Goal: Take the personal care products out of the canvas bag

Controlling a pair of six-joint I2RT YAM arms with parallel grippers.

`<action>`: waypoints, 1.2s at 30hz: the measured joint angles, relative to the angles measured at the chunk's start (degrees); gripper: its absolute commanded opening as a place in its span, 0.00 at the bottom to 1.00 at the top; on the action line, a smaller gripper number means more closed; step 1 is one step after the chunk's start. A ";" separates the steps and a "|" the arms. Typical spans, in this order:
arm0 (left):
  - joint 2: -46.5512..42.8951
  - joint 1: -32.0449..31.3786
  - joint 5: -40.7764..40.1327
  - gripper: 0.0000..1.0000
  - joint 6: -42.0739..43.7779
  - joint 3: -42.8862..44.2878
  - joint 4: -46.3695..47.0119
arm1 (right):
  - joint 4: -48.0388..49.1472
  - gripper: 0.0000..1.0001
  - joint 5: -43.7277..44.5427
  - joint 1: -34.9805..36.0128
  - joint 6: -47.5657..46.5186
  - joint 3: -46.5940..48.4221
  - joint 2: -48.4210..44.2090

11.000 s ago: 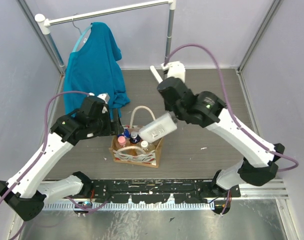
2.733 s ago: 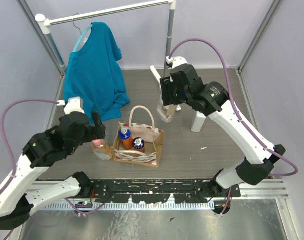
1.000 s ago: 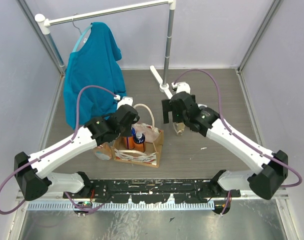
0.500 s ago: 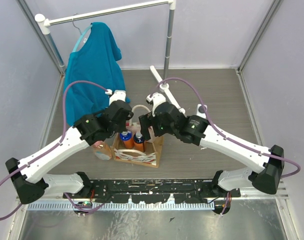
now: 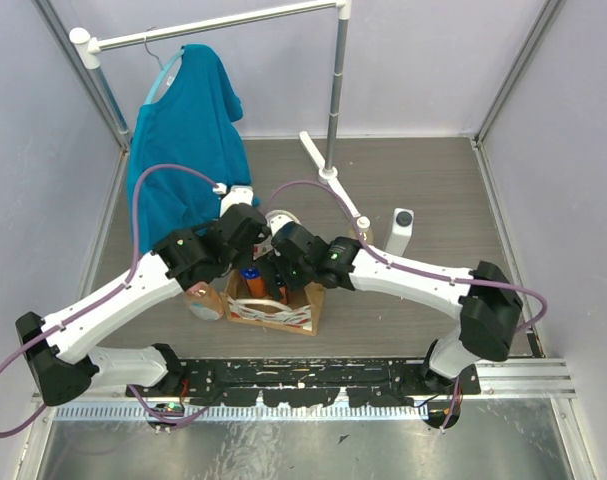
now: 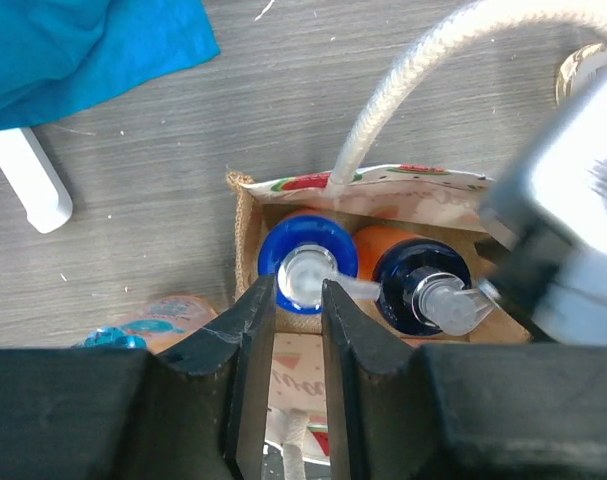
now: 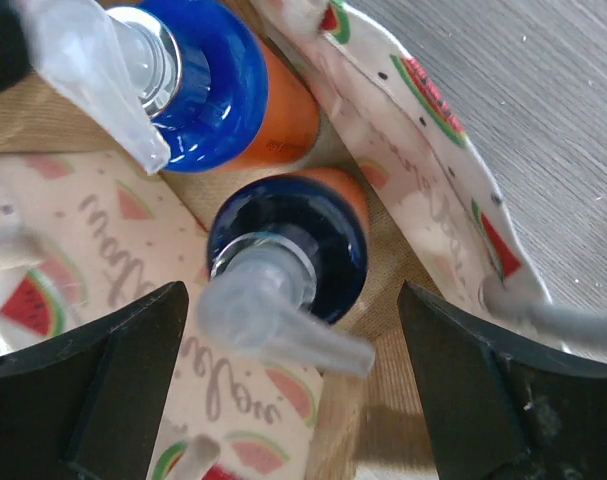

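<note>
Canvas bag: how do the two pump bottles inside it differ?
The bright-blue-capped bottle has a royal-blue collar; the navy-capped bottle a near-black one. The bright-blue-capped bottle sits at the left claw's narrow fingertips; the navy-capped bottle lies between the right claw's wide-open fingers. Both are orange, upright in the canvas bag, with clear pump heads.

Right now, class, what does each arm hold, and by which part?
The right jaws, wide open around the dark-capped bottle, hold nothing. The left jaws flank the pump head of the lighter-capped bottle; whether they grip cannot be told.
</note>
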 measured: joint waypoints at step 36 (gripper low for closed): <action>-0.90 -0.94 6.91 0.77 -8.61 -12.46 7.45 | -14.73 0.11 19.45 0.44 -2.95 17.44 -15.50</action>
